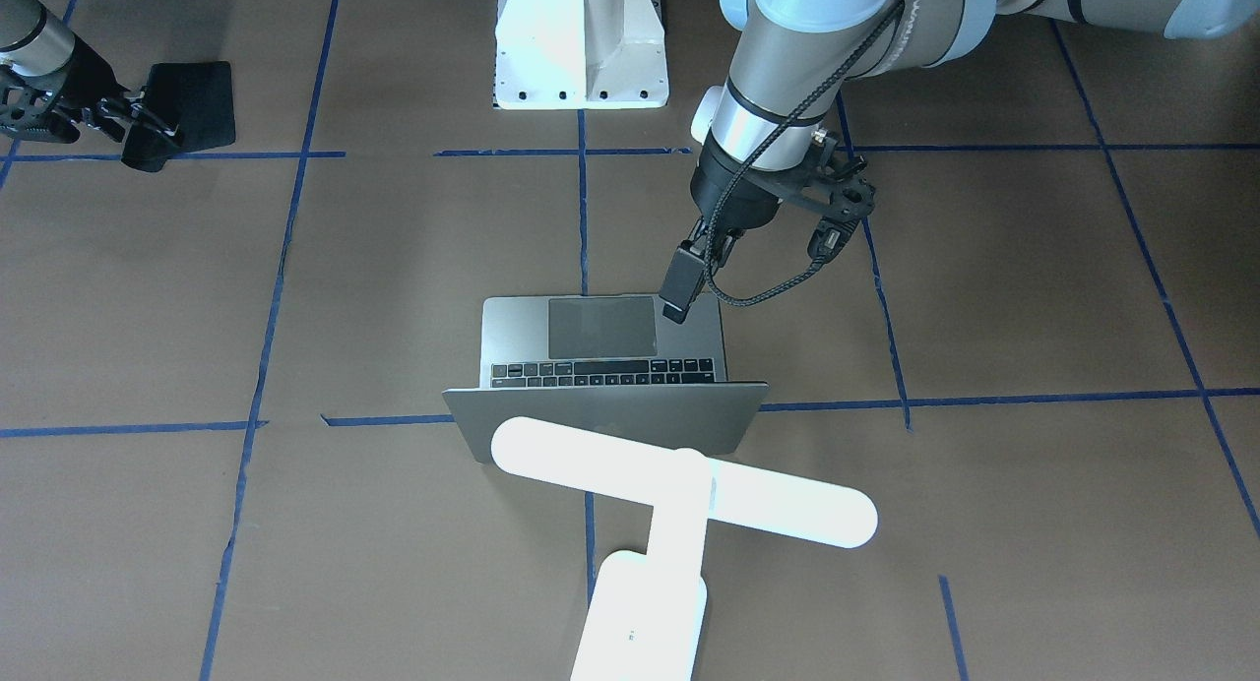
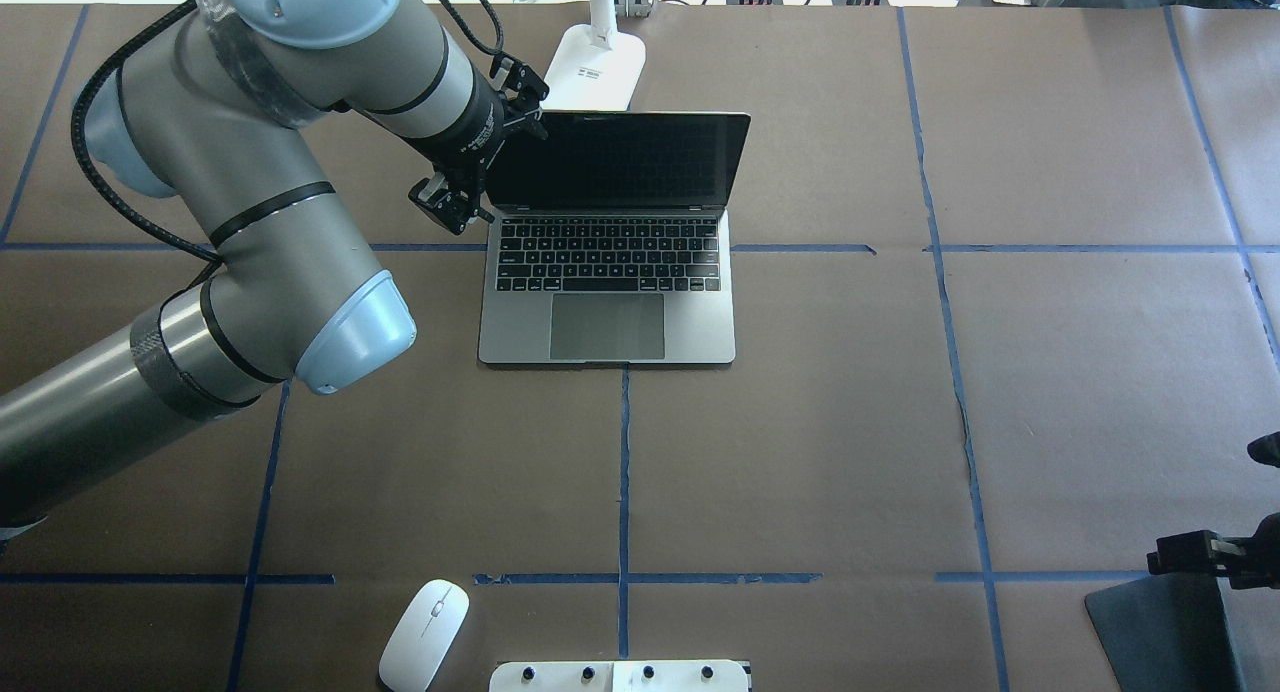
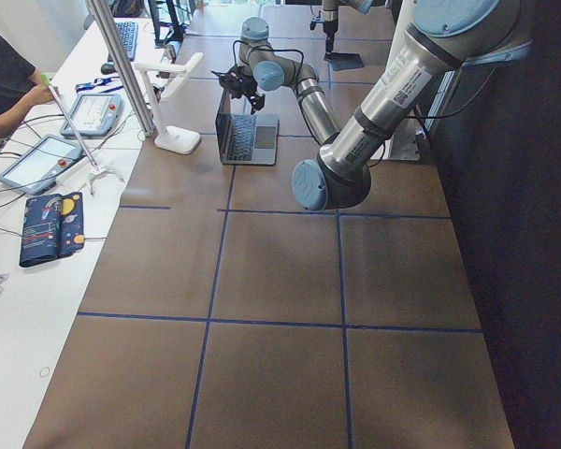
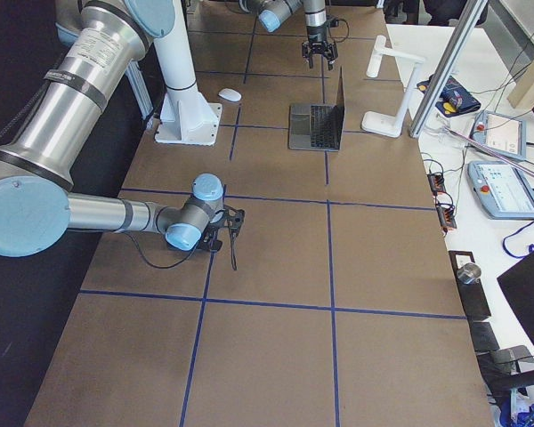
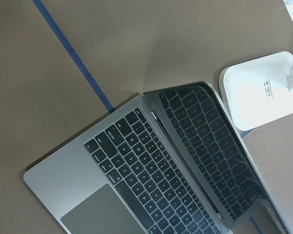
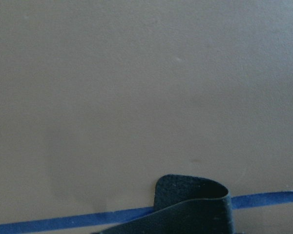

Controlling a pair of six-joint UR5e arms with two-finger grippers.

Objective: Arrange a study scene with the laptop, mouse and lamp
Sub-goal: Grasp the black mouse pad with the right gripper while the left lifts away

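The grey laptop (image 2: 608,272) stands open at the middle of the table, its keyboard towards the robot; it also shows in the front view (image 1: 605,341) and the left wrist view (image 5: 151,180). The white lamp (image 1: 679,494) stands just behind the lid, with its base (image 2: 595,67) on the table. The white mouse (image 2: 425,632) lies near the robot's base, far from the laptop. My left gripper (image 2: 450,205) hovers beside the laptop's left hinge corner, looks open and holds nothing. My right gripper (image 1: 133,115) is closing on a black mouse pad (image 1: 192,100) at the table's near right, one edge curled up.
The white bolted pedestal (image 1: 581,41) stands at the robot's side, next to the mouse. Blue tape lines cross the brown table (image 2: 850,422). A side bench on the lamp's side holds tablets and cables (image 3: 47,159), and an operator's arm shows there.
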